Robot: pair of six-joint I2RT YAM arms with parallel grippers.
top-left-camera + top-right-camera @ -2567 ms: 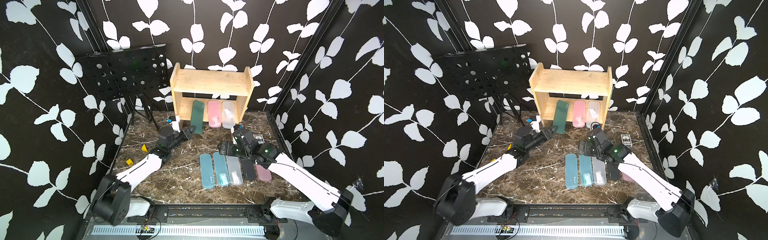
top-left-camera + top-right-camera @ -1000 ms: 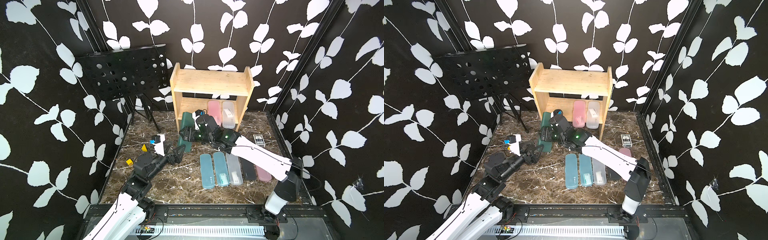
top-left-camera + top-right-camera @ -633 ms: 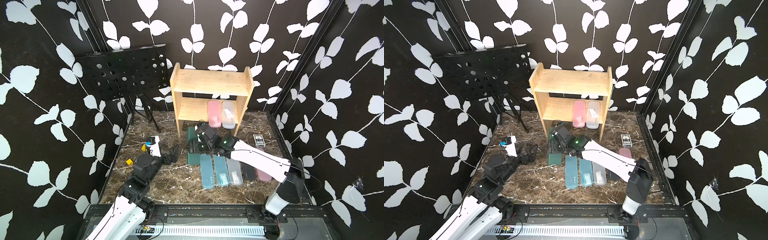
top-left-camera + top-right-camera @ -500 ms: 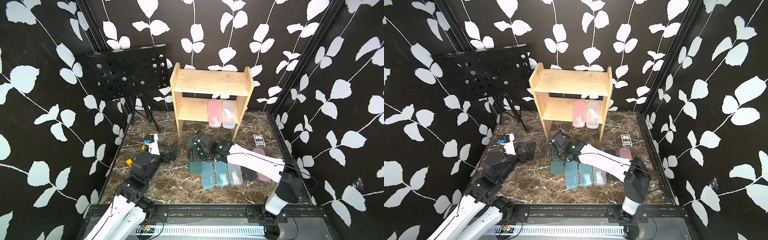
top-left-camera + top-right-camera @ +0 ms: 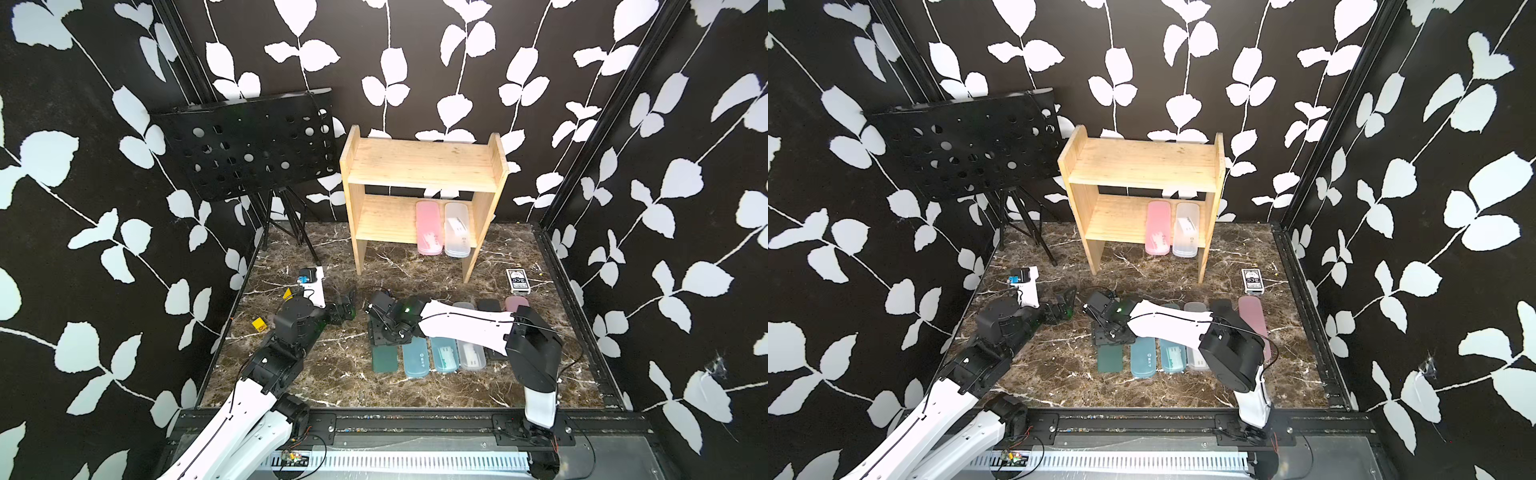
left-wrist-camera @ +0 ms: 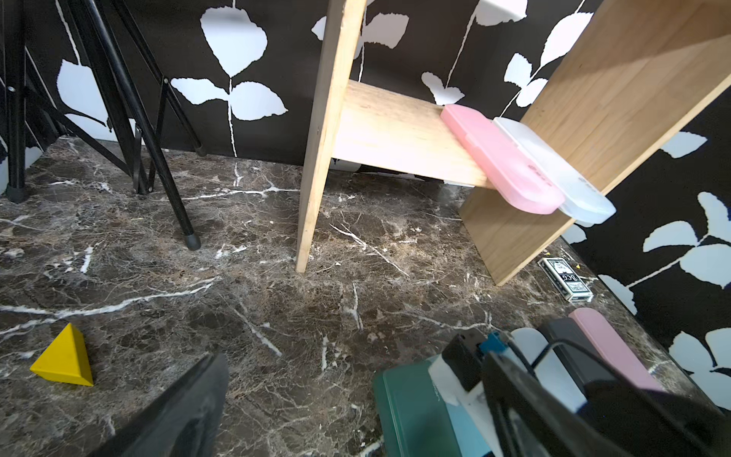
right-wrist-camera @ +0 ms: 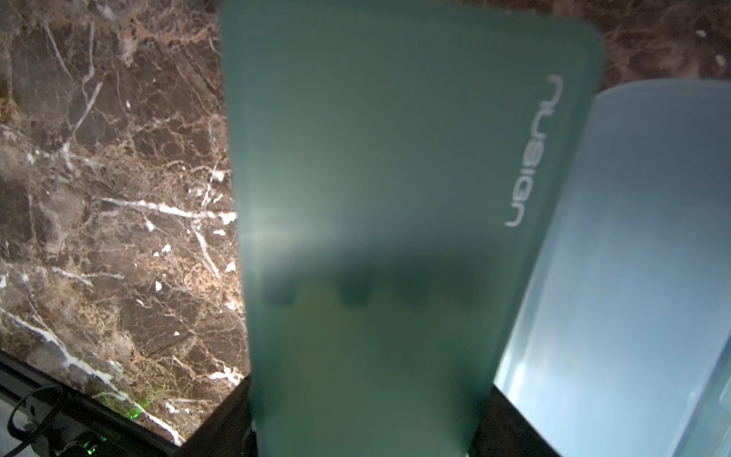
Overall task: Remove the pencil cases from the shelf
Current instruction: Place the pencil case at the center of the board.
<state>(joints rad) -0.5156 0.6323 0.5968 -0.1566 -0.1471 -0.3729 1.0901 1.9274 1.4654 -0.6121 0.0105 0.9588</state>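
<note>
Now that the dark green case (image 5: 384, 359) lies on the surface (image 5: 332, 374), off the shelf (image 5: 419, 166), right jaws still clamping it and left jaws wide, only the pink case (image 5: 429, 227) and clear case (image 5: 457, 229) remain shelved.

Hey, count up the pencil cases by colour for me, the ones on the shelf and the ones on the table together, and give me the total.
Pink cases: 2
Frosted clear cases: 2
Light blue cases: 2
Black case: 1
Dark green case: 1
Total: 8
</note>
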